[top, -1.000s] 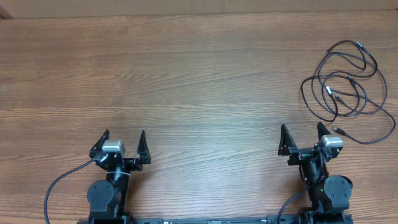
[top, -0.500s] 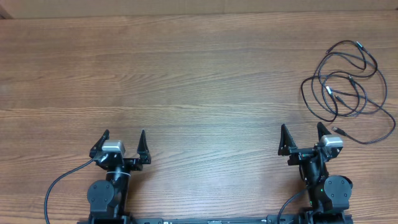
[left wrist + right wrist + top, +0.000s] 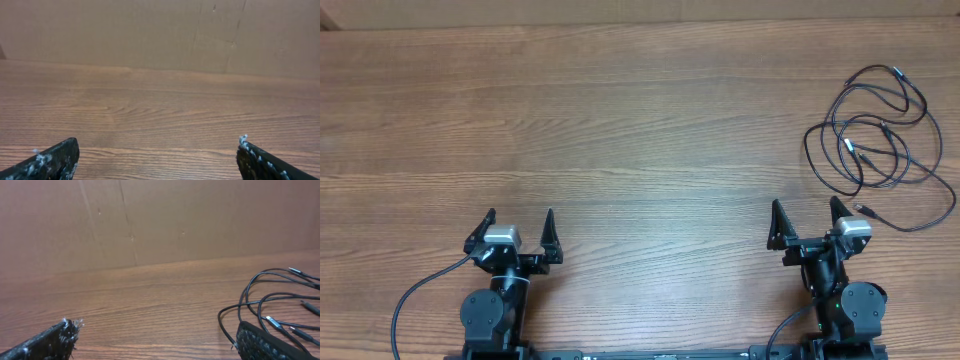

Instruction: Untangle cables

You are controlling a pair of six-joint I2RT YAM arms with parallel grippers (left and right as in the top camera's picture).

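A tangle of thin black cables (image 3: 880, 140) with small plug ends lies in loops at the far right of the wooden table. It also shows at the right edge of the right wrist view (image 3: 280, 300). My right gripper (image 3: 806, 214) is open and empty, near the front edge, just in front and left of the tangle. In its wrist view the fingertips (image 3: 157, 332) stand wide apart, the right finger in front of a cable loop. My left gripper (image 3: 519, 217) is open and empty at the front left, far from the cables; its fingers (image 3: 157, 150) show only bare wood between them.
The wooden table (image 3: 620, 120) stretches across the whole view. A brown cardboard wall (image 3: 150, 30) stands along the table's far edge. The arms' own thicker black wires (image 3: 420, 290) trail at the front edge.
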